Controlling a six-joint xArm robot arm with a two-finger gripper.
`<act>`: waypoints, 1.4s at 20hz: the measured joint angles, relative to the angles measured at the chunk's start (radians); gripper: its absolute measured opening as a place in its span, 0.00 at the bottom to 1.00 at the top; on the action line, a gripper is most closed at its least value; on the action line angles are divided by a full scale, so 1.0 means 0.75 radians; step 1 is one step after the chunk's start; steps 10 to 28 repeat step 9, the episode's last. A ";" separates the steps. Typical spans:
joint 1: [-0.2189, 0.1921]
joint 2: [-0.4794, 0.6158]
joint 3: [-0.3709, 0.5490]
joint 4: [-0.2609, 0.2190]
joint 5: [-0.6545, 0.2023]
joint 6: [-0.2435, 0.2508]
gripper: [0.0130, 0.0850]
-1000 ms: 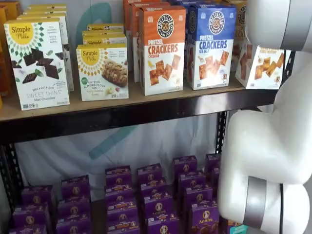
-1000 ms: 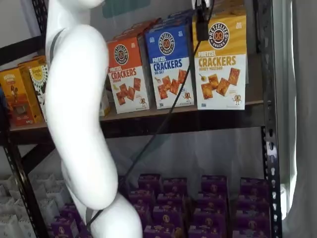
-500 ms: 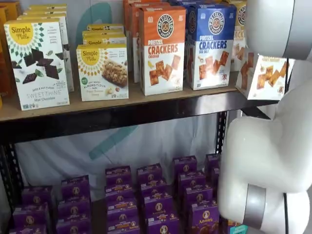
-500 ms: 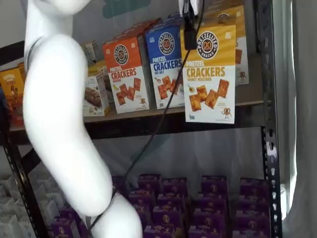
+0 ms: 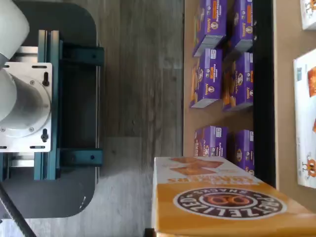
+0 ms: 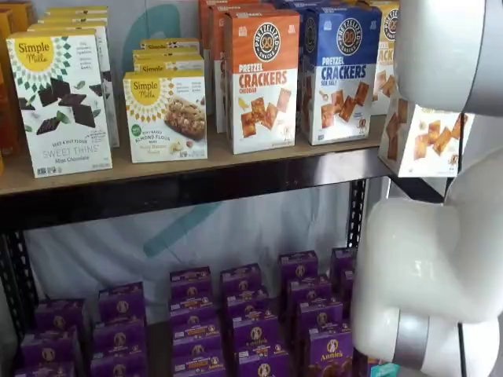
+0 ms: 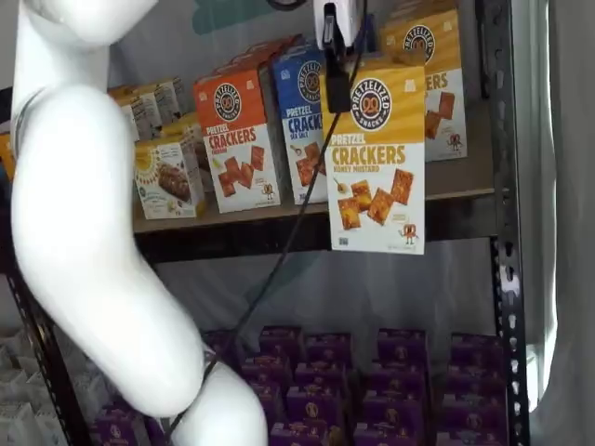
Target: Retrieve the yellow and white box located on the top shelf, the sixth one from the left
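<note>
The yellow and white box [image 7: 376, 158] hangs in front of the top shelf [image 7: 456, 186], off the board, its bottom below the black front rail. My gripper [image 7: 338, 85] is shut on the box's upper edge; one black finger shows at the box's top left corner, with a cable beside it. In a shelf view the box's white lower part [image 6: 424, 137] shows tilted beside the white arm, which hides its upper part. The wrist view shows the box's yellow top with the round logo [image 5: 224, 202] close up.
Another yellow cracker box [image 7: 435, 84] stands on the shelf behind. Blue-topped [image 6: 339, 75] and orange-topped [image 6: 263, 78] cracker boxes and white Simple Mills boxes [image 6: 63, 102] stand to the left. Purple boxes [image 6: 244, 314] fill the lower shelf. A black post [image 7: 502, 186] stands at right.
The gripper has drawn the yellow and white box forward off the shelf, lower and to the left in one shelf view. The arm has swung with it.
</note>
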 joint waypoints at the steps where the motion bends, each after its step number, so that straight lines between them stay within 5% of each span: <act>1: 0.006 -0.011 0.013 -0.002 0.001 0.005 0.72; 28: 0.024 -0.058 0.068 -0.002 0.007 0.024 0.72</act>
